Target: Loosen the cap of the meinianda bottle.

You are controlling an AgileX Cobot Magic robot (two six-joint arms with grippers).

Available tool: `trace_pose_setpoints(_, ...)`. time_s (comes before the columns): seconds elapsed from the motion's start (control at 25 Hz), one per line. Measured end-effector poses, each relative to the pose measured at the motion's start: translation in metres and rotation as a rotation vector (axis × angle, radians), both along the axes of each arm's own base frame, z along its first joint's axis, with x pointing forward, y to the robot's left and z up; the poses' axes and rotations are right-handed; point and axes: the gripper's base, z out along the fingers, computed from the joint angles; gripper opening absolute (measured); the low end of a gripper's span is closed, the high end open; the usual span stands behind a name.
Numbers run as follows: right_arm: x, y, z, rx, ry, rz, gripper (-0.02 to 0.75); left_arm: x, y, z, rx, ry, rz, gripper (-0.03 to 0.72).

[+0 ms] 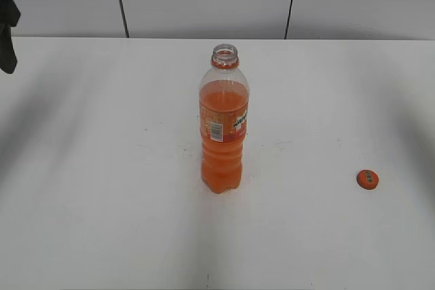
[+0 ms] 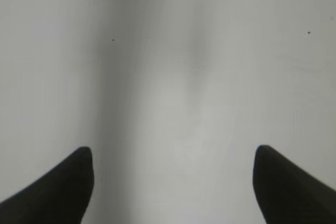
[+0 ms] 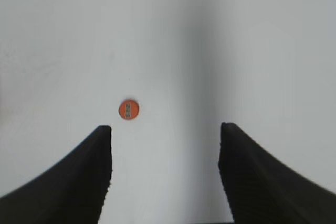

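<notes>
Bottle [image 1: 223, 121] standing upright w/ neck open; cap [image 1: 368, 179] lying well right of it. Wrist cams showing left gripper [image 2: 173, 163] & right gripper [image 3: 165, 142] both gaping wide, holding nothing.

Black, seemingly tapered gripper [image 3: 165, 129] fingers [image 3: 84, 182]

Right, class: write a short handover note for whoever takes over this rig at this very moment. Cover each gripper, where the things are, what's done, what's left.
Left gripper: open, empty, over bare table.
Right gripper: open, empty, above the table; the cap lies just ahead of its left finger.
Bottle: upright mid-table, neck open, part full of orange drink.
Cap: flat on the table, off to the bottle's right in the exterior view, apart from it.
Done: cap is loosened, and fully off.
Left: nothing visible for this job.
</notes>
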Motion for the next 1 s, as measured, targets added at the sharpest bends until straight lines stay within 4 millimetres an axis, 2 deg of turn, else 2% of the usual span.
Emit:
trace_pose_setpoints(0.08, -0.021, -0.001, -0.01, -0.001, 0.03, 0.0, 0.481, -0.007, 0.0, 0.004, -0.006, -0.011, -0.015, 0.562)
trace_pose_setpoints(0.2, -0.062, -0.002, -0.018, -0.001, 0.031, -0.001, 0.481, -0.031, 0.0, 0.014, -0.034, -0.037, -0.031, 0.562)
trace_pose_setpoints(0.4, -0.135, -0.005, -0.021, 0.003, -0.076, -0.002, 0.481, -0.095, 0.007, 0.026, -0.05, -0.105, -0.036, 0.562)
trace_pose_setpoints(0.44, -0.154, -0.006, -0.019, 0.004, -0.129, -0.002, 0.481, -0.109, 0.009, 0.027, -0.049, -0.12, -0.036, 0.562)
trace_pose_setpoints(0.52, -0.18, -0.007, -0.019, 0.002, -0.204, -0.003, 0.481, -0.136, 0.012, 0.026, -0.048, -0.15, -0.049, 0.562)
trace_pose_setpoints(0.76, -0.233, -0.01, -0.029, -0.001, -0.374, -0.005, 0.481, -0.213, 0.021, 0.022, -0.05, -0.315, -0.08, 0.562)
trace_pose_setpoints(1.0, -0.255, -0.011, -0.05, -0.003, -0.43, 0.0, 0.481, -0.27, 0.028, -0.008, -0.057, -0.446, -0.087, 0.562)
